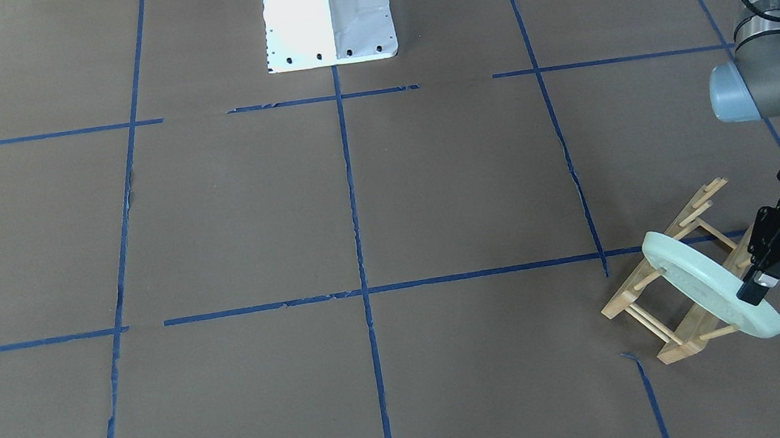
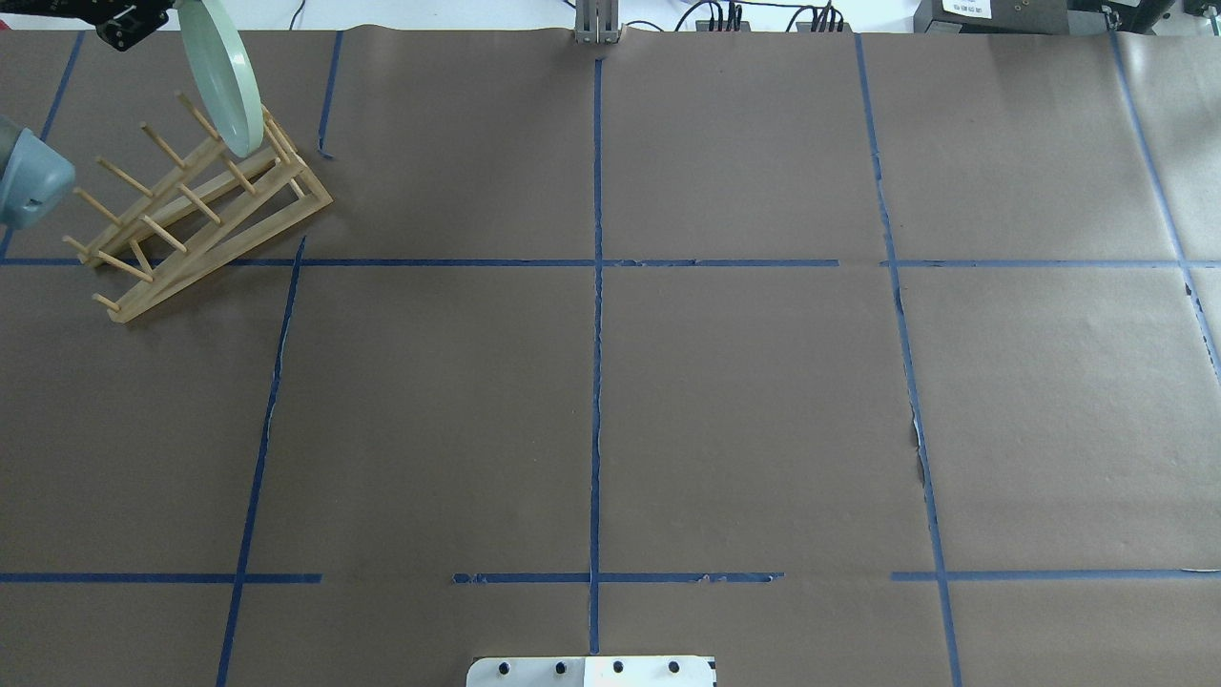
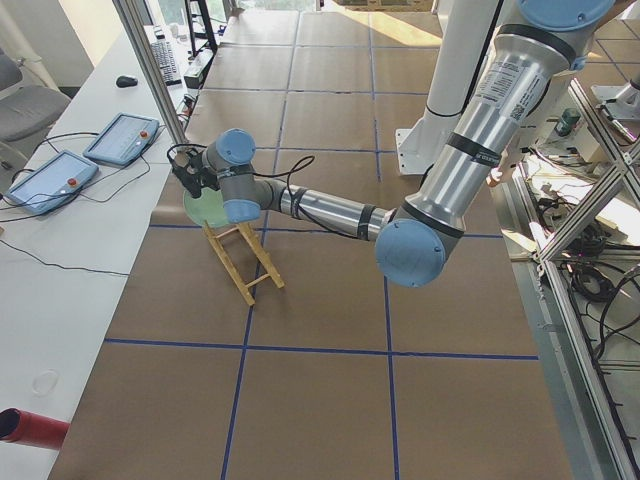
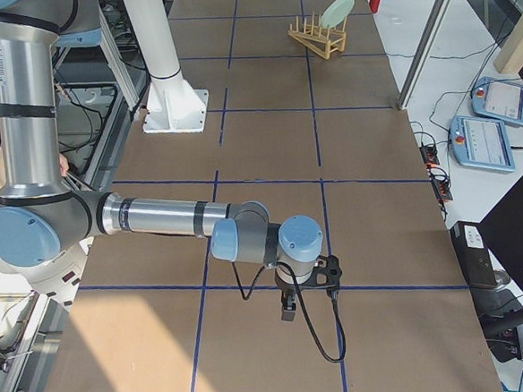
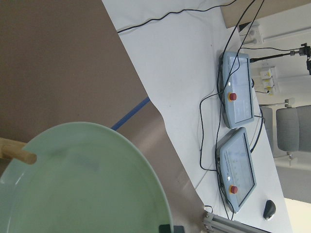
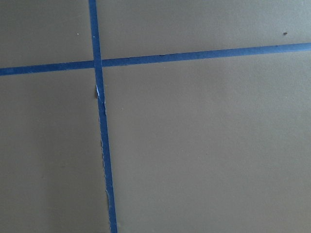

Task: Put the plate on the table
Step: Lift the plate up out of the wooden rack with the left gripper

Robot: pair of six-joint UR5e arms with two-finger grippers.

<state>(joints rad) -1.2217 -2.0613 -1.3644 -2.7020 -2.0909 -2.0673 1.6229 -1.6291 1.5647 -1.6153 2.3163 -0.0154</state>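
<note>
The pale mint-green plate [image 1: 703,285] stands on edge, tilted, between the pegs of the light wooden rack [image 1: 685,346] at the far left of the table [image 1: 360,215]. My left gripper [image 1: 752,292] is shut on the plate's upper rim. In the overhead view the plate [image 2: 224,76] leans over the rack [image 2: 191,239] with the left gripper [image 2: 143,21] beside it. The left wrist view shows the plate's face [image 5: 82,184] and one peg at its lower left. My right gripper [image 4: 287,311] hangs low over the table far from the rack; whether it is open or shut, I cannot tell.
The white robot base [image 1: 328,18] stands at the table's middle edge. Two teach pendants [image 5: 236,92] with cables lie on the white bench past the table's far edge, close to the rack. The right wrist view shows only brown paper and blue tape lines [image 6: 99,121].
</note>
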